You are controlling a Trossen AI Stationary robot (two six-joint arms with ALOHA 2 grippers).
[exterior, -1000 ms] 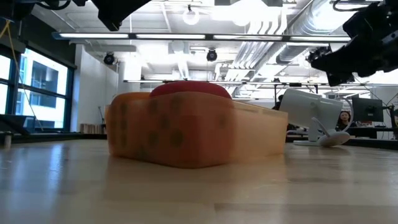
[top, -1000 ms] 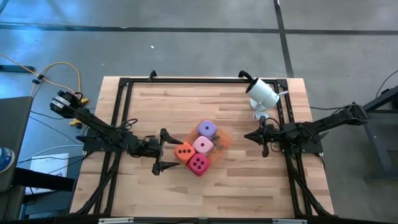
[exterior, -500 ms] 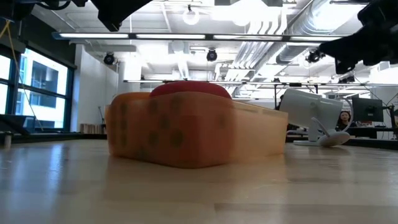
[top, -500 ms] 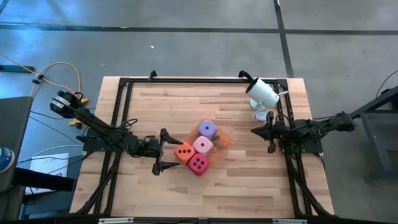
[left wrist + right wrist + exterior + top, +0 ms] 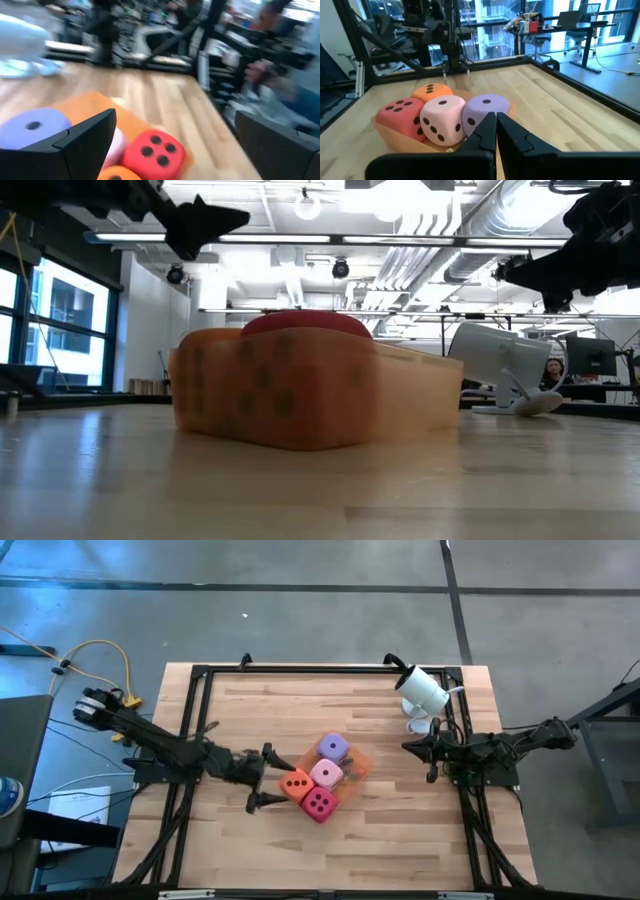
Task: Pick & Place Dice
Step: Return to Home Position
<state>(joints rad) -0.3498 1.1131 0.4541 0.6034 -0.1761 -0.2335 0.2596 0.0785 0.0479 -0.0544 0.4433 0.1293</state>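
Observation:
The four dice sit close together in a shallow orange tray [image 5: 357, 768] at the table's middle: purple [image 5: 333, 748], light pink [image 5: 326, 774], orange [image 5: 295, 783] and magenta [image 5: 319, 803]. My left gripper [image 5: 262, 778] is open just left of the tray, above the table, its fingers pointing at the orange die. The left wrist view shows the magenta die [image 5: 152, 152] and purple die [image 5: 32, 130] ahead of its fingers. My right gripper [image 5: 408, 750] is shut, well right of the tray, pointing at the purple die [image 5: 485, 112] and pink die [image 5: 442, 120]. In the low view the tray [image 5: 320, 400] hides most of the dice.
A white camera on a small stand [image 5: 420, 692] is at the table's far right corner, close to my right arm. A black frame [image 5: 200, 675] runs along the table's edges. Bare wood lies on the near and far sides of the tray.
My left gripper has edged toward the tray and tipped, so it now shows lower in the low view. My right gripper has drawn back a little toward the table's right edge. The dice and the tray have stayed where they were.

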